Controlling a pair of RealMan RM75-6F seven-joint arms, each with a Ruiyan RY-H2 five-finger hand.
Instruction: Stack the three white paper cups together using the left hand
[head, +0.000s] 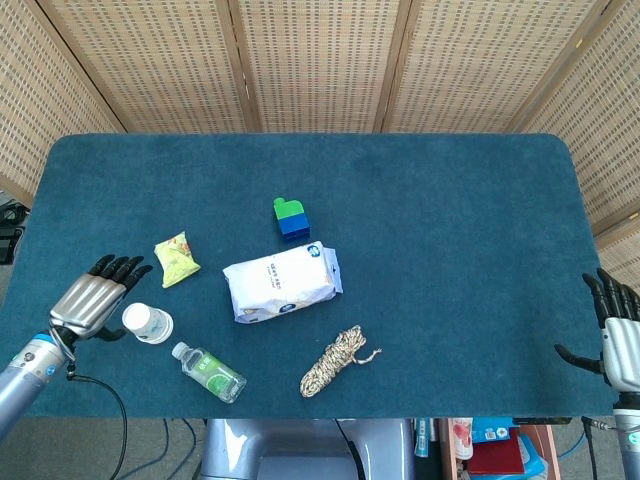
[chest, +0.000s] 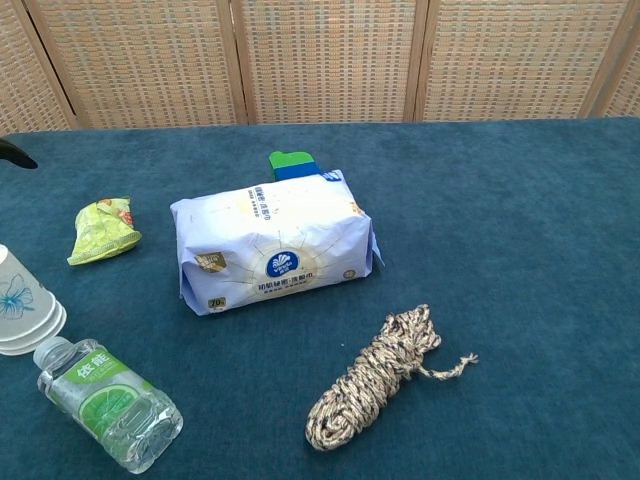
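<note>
The white paper cups (head: 148, 322) stand upside down as one nested stack near the table's front left corner. In the chest view the stack (chest: 20, 305) shows a blue flower print and layered rims at its base. My left hand (head: 93, 303) lies just left of the stack with its fingers stretched out and holds nothing. Only a dark fingertip (chest: 12, 153) of it shows at the chest view's left edge. My right hand (head: 620, 338) rests open at the front right corner, far from the cups.
A water bottle (head: 208, 372) (chest: 108, 403) lies right in front of the stack. A yellow-green snack bag (head: 177, 258), a tissue pack (head: 281, 283), a coiled rope (head: 336, 361) and a green-and-blue block (head: 291, 218) sit towards the middle.
</note>
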